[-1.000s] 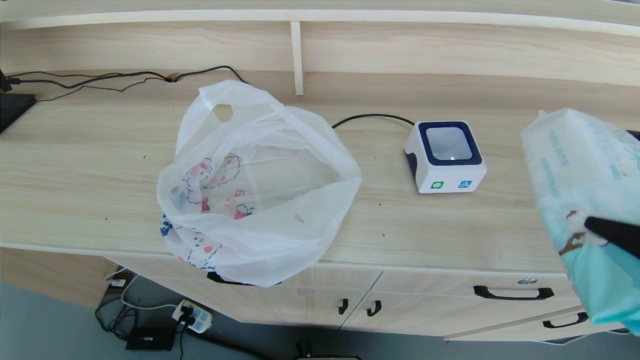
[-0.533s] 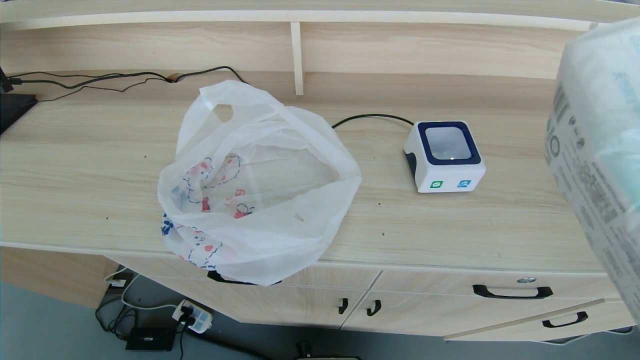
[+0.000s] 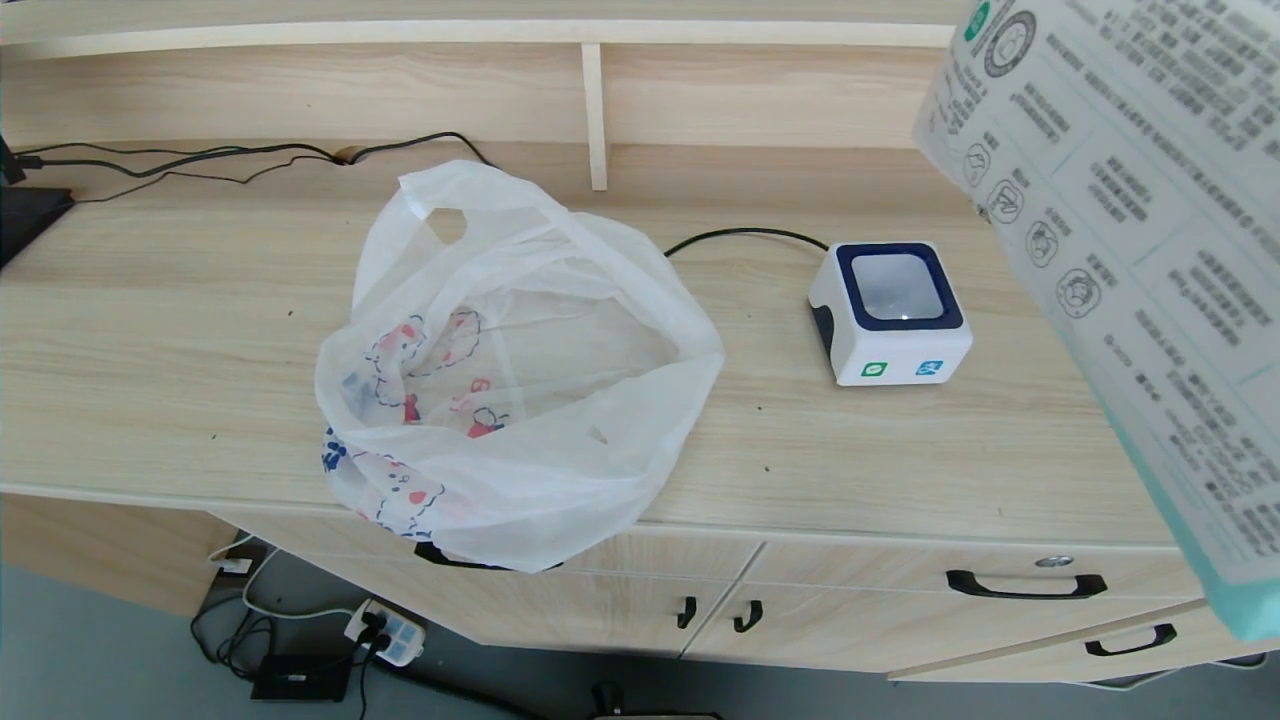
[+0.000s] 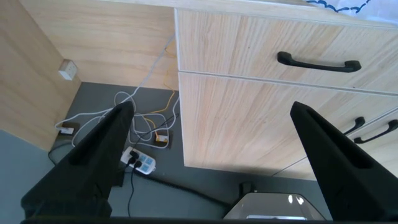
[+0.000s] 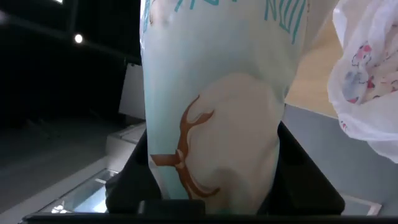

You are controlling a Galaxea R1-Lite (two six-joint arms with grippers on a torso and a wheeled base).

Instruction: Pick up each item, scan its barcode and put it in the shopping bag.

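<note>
A large soft pack (image 3: pixel 1120 240) in pale teal and white plastic, its printed back turned to the head camera, hangs high at the right, above the counter and to the right of the scanner. In the right wrist view my right gripper (image 5: pixel 214 168) is shut on this pack (image 5: pixel 217 93), squeezing it between both fingers. The white scanner (image 3: pixel 889 312) with a dark blue window sits on the counter right of centre. A white shopping bag (image 3: pixel 510 370) with cartoon prints stands open at the counter's front edge. My left gripper (image 4: pixel 211 155) is open, low in front of the cabinet drawers.
A black cable (image 3: pixel 745 236) runs from the scanner to the back of the wooden counter (image 3: pixel 150 340). More cables (image 3: pixel 200 160) lie at the back left. Drawers with black handles (image 3: pixel 1025 585) sit below the counter. A power strip (image 3: pixel 385 632) lies on the floor.
The right arm has lifted the pack up and turned it, so its printed back now faces the head camera, higher and further left. Bag and scanner have not moved.
</note>
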